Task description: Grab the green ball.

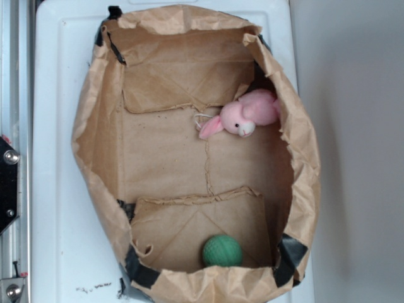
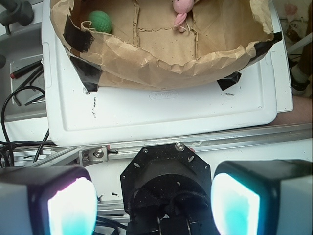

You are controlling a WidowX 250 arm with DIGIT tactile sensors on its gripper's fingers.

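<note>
Two views show one scene. From overhead, a brown paper bag (image 1: 164, 158) lies opened out like a shallow basin on a white tray (image 1: 53, 189). Its rim is crumpled and patched with black tape (image 1: 287, 255) at several corners. Creases and folded flaps cross the flat paper floor.

A green ball (image 1: 222, 251) rests on the floor of the bag, close to the bottom rim in the overhead view, slightly right of centre. It is dark green, round and finely dimpled. Nothing touches it apart from the paper beneath.

A pink bunny (image 1: 243, 117) lies well apart from the ball, near the opposite upper right wall of the bag. Its face points down and slightly to the right, one ear stretched out to the left.

From the wrist camera, the tool (image 2: 154, 205) sits outside the bag, over a metal rail (image 2: 195, 144) beside the tray. Its two fingers (image 2: 68, 205) fill the lower corners of the picture, set wide apart with nothing between them. Their inner pads glow pale pink and blue-green. A black mount (image 2: 166, 181) shows in the gap. Beyond the rail lies the tray, then the bag, with the ball at upper left and the bunny at top centre. Black cables (image 2: 14, 117) trail at the left edge.
</note>
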